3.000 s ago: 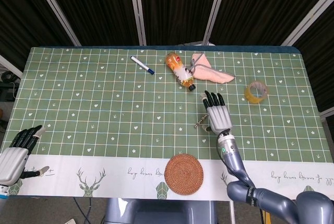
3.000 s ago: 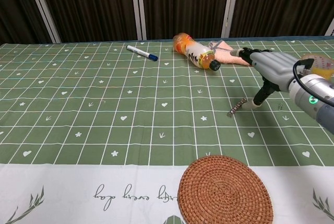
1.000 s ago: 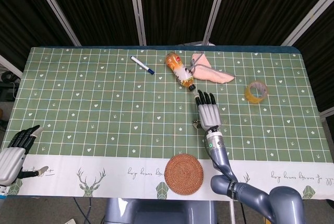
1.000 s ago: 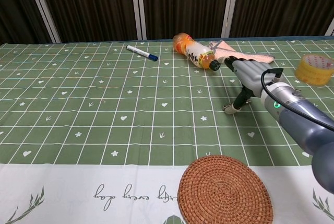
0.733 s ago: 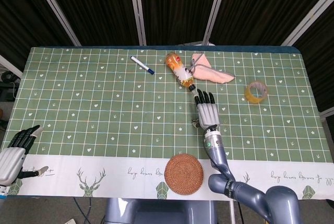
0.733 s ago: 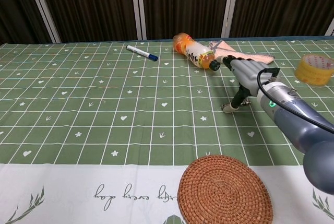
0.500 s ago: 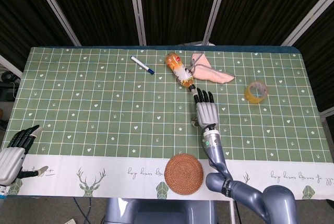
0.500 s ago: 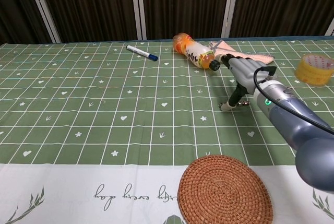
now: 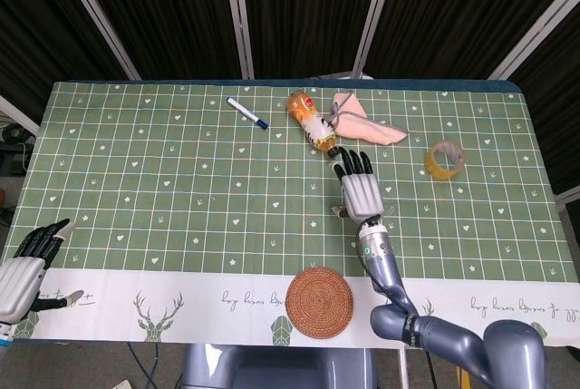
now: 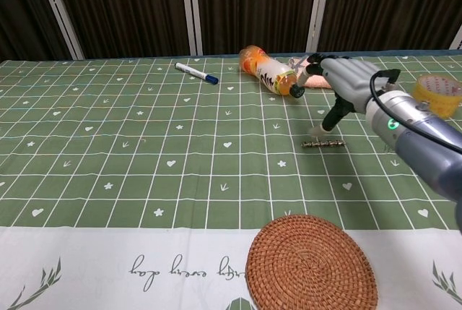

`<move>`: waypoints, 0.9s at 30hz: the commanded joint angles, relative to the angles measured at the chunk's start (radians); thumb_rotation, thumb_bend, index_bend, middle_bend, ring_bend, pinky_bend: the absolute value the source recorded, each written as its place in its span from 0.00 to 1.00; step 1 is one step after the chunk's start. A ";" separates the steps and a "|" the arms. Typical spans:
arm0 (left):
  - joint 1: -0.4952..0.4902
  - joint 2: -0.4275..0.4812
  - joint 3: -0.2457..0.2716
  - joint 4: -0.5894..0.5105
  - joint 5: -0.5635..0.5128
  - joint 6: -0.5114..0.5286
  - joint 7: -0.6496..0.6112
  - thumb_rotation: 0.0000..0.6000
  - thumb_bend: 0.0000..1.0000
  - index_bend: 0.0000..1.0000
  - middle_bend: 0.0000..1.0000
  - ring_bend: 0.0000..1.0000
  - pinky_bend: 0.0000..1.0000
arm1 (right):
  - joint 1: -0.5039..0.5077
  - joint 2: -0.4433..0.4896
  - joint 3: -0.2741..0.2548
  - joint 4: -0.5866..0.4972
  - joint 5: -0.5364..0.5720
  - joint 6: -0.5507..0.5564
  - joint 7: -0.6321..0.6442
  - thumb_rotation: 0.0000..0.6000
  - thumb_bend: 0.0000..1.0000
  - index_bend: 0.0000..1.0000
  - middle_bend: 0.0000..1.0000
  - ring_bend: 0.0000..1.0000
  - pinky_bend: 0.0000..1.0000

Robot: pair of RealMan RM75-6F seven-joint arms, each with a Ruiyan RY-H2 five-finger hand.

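The right robot hand (image 10: 345, 86) hovers with fingers spread and nothing grasped, thumb pointing down just above a small metal screw-like piece (image 10: 323, 144) lying flat on the tabletop (image 10: 144, 151), near the orange bottle (image 10: 268, 71). Judging by this, the pick-up is in hand, and the next move calls for lowering and pinching precisely. The left robot hand (image 9: 23, 271) rests released at the tabletop's near corner.

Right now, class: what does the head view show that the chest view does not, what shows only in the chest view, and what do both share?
Only the head view shows the left hand at the near left edge. Only the chest view shows the small metal piece lying whole below the right hand. Both show that hand, the orange bottle, marker, tape roll and woven coaster.
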 commanded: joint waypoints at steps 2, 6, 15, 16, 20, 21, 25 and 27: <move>0.001 -0.003 0.001 -0.001 0.001 0.001 0.010 1.00 0.02 0.00 0.00 0.00 0.00 | -0.030 0.075 -0.007 -0.084 0.047 -0.020 -0.054 1.00 0.05 0.40 0.14 0.00 0.00; 0.002 -0.005 0.001 -0.004 0.004 0.003 0.022 1.00 0.02 0.00 0.00 0.00 0.00 | -0.040 0.106 -0.012 -0.093 0.081 -0.040 -0.067 1.00 0.07 0.43 0.15 0.00 0.00; 0.001 -0.012 -0.001 -0.001 0.001 0.001 0.037 1.00 0.02 0.00 0.00 0.00 0.00 | -0.053 0.100 -0.037 -0.044 0.101 -0.063 -0.032 1.00 0.11 0.45 0.15 0.00 0.00; 0.001 -0.012 -0.002 -0.001 0.000 0.001 0.038 1.00 0.02 0.00 0.00 0.00 0.00 | -0.053 0.095 -0.039 -0.034 0.101 -0.065 -0.025 1.00 0.11 0.45 0.15 0.00 0.00; 0.000 -0.014 -0.004 0.001 -0.006 -0.003 0.037 1.00 0.02 0.00 0.00 0.00 0.00 | -0.046 0.076 -0.041 0.003 0.096 -0.073 0.003 1.00 0.15 0.45 0.15 0.00 0.00; -0.001 -0.014 -0.004 0.001 -0.007 -0.005 0.036 1.00 0.02 0.00 0.00 0.00 0.00 | -0.045 0.072 -0.042 0.010 0.093 -0.074 0.008 1.00 0.16 0.45 0.15 0.00 0.00; -0.002 -0.013 -0.005 0.002 -0.010 -0.008 0.034 1.00 0.02 0.00 0.00 0.00 0.00 | -0.040 0.059 -0.045 0.034 0.086 -0.080 0.022 1.00 0.19 0.46 0.15 0.00 0.00; -0.002 -0.014 -0.006 0.002 -0.011 -0.007 0.033 1.00 0.02 0.00 0.00 0.00 0.00 | -0.037 0.053 -0.046 0.047 0.085 -0.085 0.026 1.00 0.20 0.46 0.15 0.00 0.00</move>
